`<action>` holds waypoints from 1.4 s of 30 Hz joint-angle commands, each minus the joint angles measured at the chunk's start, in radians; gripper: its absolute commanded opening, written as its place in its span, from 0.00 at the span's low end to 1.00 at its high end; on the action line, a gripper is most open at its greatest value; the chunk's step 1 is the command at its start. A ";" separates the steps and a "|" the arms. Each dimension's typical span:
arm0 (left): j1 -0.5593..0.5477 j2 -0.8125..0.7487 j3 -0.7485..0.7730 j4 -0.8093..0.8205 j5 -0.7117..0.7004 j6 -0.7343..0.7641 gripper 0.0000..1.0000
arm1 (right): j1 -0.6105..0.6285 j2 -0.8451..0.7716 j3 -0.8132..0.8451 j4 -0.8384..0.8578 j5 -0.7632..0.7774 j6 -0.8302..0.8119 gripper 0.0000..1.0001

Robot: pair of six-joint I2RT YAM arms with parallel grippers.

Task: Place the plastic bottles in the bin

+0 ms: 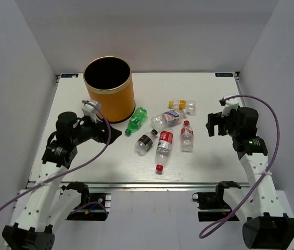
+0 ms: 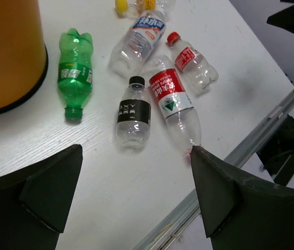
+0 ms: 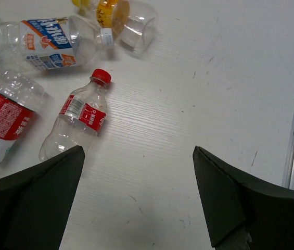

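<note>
Overhead, a white worktop sits boxed in by pale grey walls, the orange bin upright at its far left, black inside visible only from this angle. Outside it, flat on the worktop, lie the green bottle, just beside the bin's foot, the dark-labelled bottle, the large red-labelled bottle, the small red-labelled bottle, the blue-white-labelled bottle and the yellow-capped bottle. From the left wrist, the left gripper hangs spread wide and empty over bare worktop short of the dark-labelled bottle; the worktop's metal edge rail shows close up at right. From the right wrist, the right gripper is likewise released, holding nothing, over bare worktop beside the small red-labelled bottle; faint scuffs on the white surface appear only here.
</note>
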 commanded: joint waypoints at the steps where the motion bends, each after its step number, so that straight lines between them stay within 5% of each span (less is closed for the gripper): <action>1: -0.017 0.070 0.052 0.008 0.087 0.040 0.94 | 0.001 -0.029 0.007 0.005 -0.151 -0.145 0.90; 4: -0.059 0.133 0.075 0.035 0.123 0.040 0.91 | -0.001 -0.012 0.030 -0.058 -0.222 -0.177 0.87; 7: -0.102 0.243 0.112 0.026 0.123 0.063 0.87 | -0.001 0.040 0.066 -0.107 -0.232 -0.146 0.66; 9: -0.131 0.312 0.127 0.026 0.081 0.075 0.87 | -0.002 0.063 0.078 -0.136 -0.206 -0.129 0.43; 11: -0.184 0.362 0.164 0.006 0.044 0.087 0.86 | -0.002 0.086 0.093 -0.176 -0.201 -0.138 0.34; 15: -0.293 0.515 0.266 -0.060 -0.169 0.100 0.77 | 0.001 0.200 0.176 -0.279 -0.169 -0.146 0.64; 21: -0.430 0.659 0.330 -0.017 -0.375 0.083 0.82 | -0.002 0.215 0.170 -0.265 -0.167 -0.103 0.82; 32: -0.565 0.984 0.417 -0.013 -0.656 0.069 0.83 | -0.002 0.267 0.144 -0.219 -0.164 -0.080 0.83; 42: -0.565 1.143 0.433 -0.008 -0.634 0.060 0.77 | -0.002 0.316 0.156 -0.199 -0.187 -0.066 0.83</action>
